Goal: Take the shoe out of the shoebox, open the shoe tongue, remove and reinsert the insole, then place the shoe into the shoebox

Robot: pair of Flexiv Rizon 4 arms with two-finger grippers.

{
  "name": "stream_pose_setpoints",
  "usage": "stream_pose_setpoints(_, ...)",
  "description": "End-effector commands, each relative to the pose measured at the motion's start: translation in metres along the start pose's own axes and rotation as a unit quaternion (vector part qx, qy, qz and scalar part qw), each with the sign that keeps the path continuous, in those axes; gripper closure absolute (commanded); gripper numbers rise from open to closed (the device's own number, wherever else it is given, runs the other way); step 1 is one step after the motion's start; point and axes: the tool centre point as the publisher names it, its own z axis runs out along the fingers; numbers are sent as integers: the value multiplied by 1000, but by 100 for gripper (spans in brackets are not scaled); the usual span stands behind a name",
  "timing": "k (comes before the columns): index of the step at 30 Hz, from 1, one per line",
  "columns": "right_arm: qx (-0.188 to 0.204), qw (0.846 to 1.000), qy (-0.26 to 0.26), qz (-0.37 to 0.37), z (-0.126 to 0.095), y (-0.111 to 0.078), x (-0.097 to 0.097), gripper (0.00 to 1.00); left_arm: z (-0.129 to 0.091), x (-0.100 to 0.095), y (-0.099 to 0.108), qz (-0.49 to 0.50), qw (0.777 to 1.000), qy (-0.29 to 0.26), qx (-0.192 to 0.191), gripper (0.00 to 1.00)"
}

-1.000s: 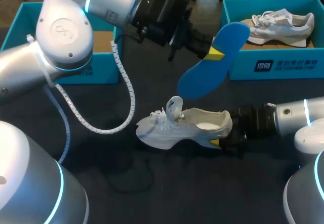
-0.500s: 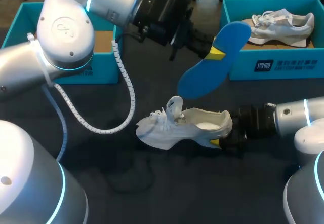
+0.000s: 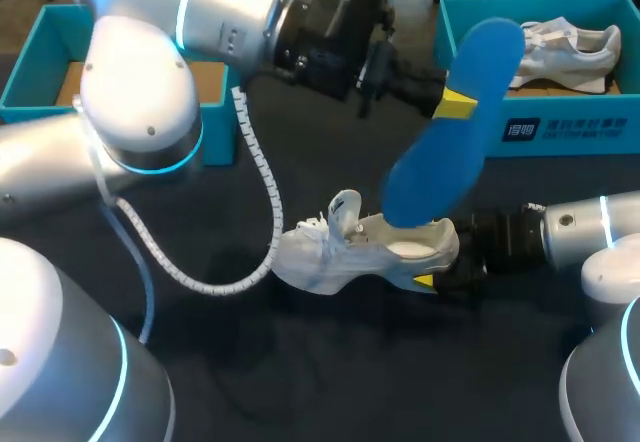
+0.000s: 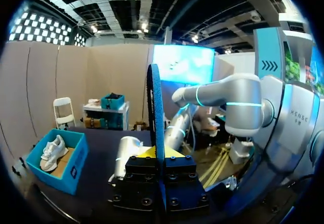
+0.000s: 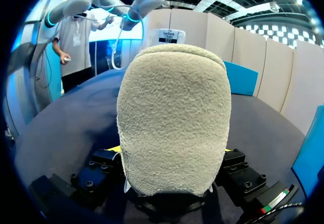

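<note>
In the head view the insole (image 3: pixel 450 132) covers part of the mouth of the shoe (image 3: pixel 340 257) and one end of the spare shoe (image 3: pixel 575 47) in the right box (image 3: pixel 560 127) — a box the edge cuts off too. My left arm (image 3: pixel 140 82) hides much of the left box (image 3: pixel 28 57). The right gripper (image 3: pixel 430 280) sits behind the heel (image 3: pixel 445 247), only one yellow tip showing. At the right wrist the heel blocks the rest of the shoe; at the left wrist the insole stands edge-on — faces unseen.

Matt blue insole (image 3: pixel 455 122); white fabric shoe (image 3: pixel 360 252), its heel nappy and rough; dark desk (image 3: pixel 320 372) matt; silver shell of the left arm (image 3: pixel 140 72) smooth, glossy.
</note>
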Motion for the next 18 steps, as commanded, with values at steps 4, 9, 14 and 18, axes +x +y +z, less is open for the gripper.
stream_pose_setpoints(4, 4, 1000, 0, 0, 3, -1, -1, 100, 0, 20, -12, -60, 997, 13, 44, 100)
stream_pose_setpoints(9, 4, 1000, 0, 0, 3, -1, -1, 100, -9, 33, -19, -112, 991, 14, 73, 100)
stream_pose_setpoints(14, 4, 1000, 0, 0, 3, -1, -1, 100, -28, 45, -30, -139, 983, -5, 124, 100)
stream_pose_setpoints(18, 4, 1000, 0, 0, 3, -1, -1, 100, -42, 54, -34, -169, 974, 7, 148, 100)
